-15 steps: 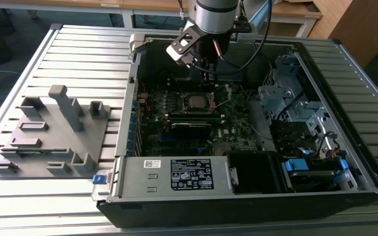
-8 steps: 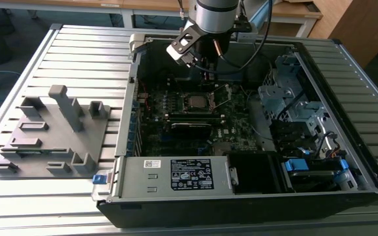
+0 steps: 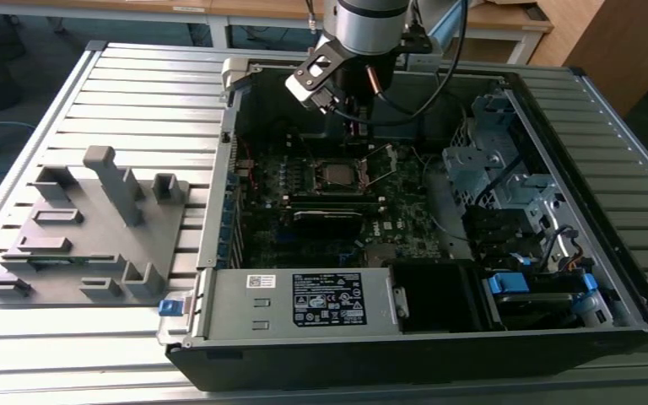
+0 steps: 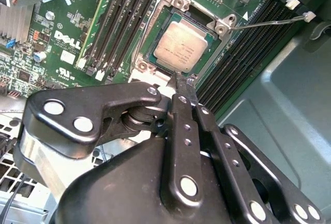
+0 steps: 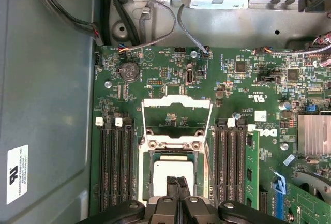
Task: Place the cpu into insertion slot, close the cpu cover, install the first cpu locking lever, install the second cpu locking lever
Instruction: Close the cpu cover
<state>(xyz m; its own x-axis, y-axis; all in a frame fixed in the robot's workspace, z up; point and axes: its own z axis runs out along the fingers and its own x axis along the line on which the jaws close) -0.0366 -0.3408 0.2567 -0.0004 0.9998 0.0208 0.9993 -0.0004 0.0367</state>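
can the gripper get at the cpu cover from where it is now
Probably yes: the cpu cover is swung open just beyond the cpu, and the shut gripper hangs over that chip with nothing between it and the cover's frame.

Seen from my remote station in the exterior view: a ribbed grey metal surface (image 3: 132,93) spans the lower and left parts of the frame under even indoor light. A light wooden desk (image 3: 259,7) runs along the top edge, a wooden cabinet panel (image 3: 611,42) stands at upper right, and dark blue-grey floor (image 3: 54,25) shows at upper left.
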